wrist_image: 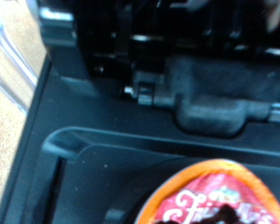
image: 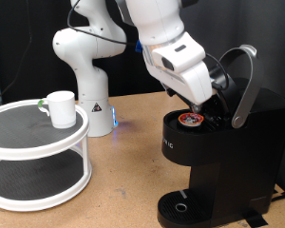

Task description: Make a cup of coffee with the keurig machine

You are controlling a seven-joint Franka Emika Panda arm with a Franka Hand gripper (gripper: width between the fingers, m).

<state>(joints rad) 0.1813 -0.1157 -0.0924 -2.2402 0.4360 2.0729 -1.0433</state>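
Keurig machine [image: 214, 142] lid up, pod [image: 189, 119] seated | claw [image: 205, 103] above, spread unclear | cup [image: 60, 107] on rack [image: 38, 157]

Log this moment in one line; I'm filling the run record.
gripper: over open keurig | pod: seated in chamber | cup: on white stand, apart

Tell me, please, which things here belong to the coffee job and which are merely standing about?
Belong:
- coffee maker, lid raised
- pod in its holder
- mug on the round stand
- gripper, at the pod holder

Standing about:
- round two-tier stand
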